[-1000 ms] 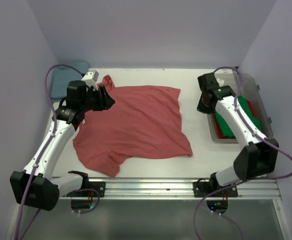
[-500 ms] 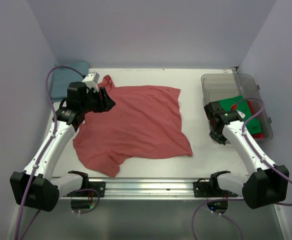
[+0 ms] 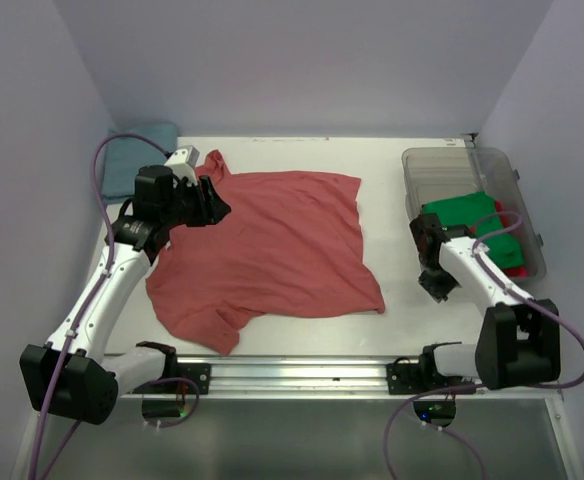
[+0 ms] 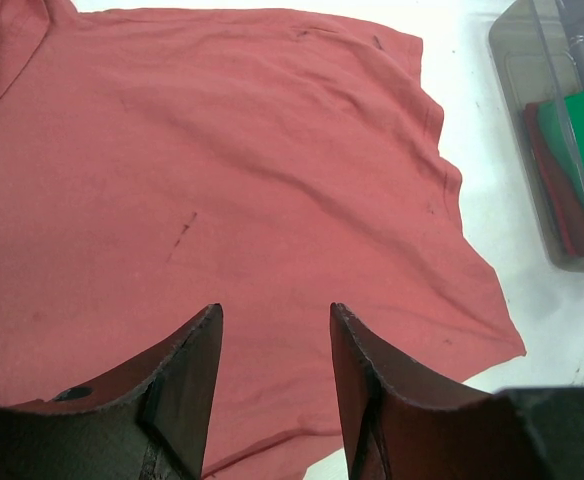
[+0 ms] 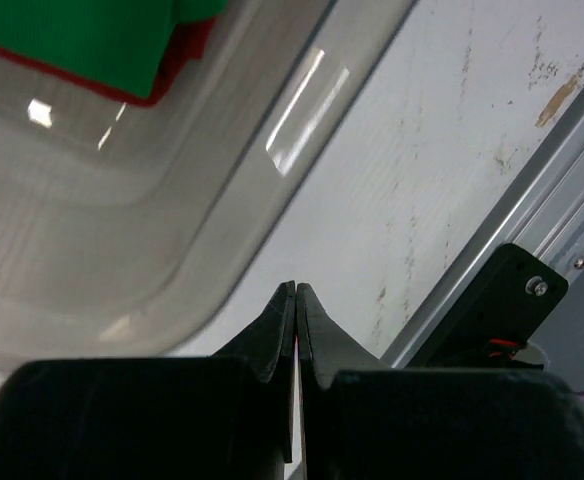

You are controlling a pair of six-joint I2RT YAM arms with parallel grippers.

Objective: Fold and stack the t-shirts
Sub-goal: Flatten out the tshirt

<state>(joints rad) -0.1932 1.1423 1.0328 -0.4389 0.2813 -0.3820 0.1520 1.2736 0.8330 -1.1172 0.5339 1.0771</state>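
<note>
A salmon-red t-shirt (image 3: pixel 272 250) lies spread flat on the middle of the table, one sleeve at the back left; it also fills the left wrist view (image 4: pixel 222 150). My left gripper (image 3: pixel 217 203) hovers open and empty over its back left part (image 4: pixel 272 310). A teal-blue t-shirt (image 3: pixel 137 160) lies at the back left corner. A bright green t-shirt (image 3: pixel 462 215) lies on a red one (image 3: pixel 514 264) in the clear bin (image 3: pixel 472 165). My right gripper (image 3: pixel 438 290) is shut and empty, low beside the bin's near left corner (image 5: pixel 295 287).
The clear bin's wall (image 5: pixel 122 200) is close to my right fingers, with the green shirt (image 5: pixel 82 40) and red shirt (image 5: pixel 187 50) inside. The metal rail (image 3: pixel 302 372) runs along the near edge. Walls close in the left, back and right sides.
My right arm has swung from the bin's back left side toward the near edge and come down beside the bin. The left arm has barely moved.
</note>
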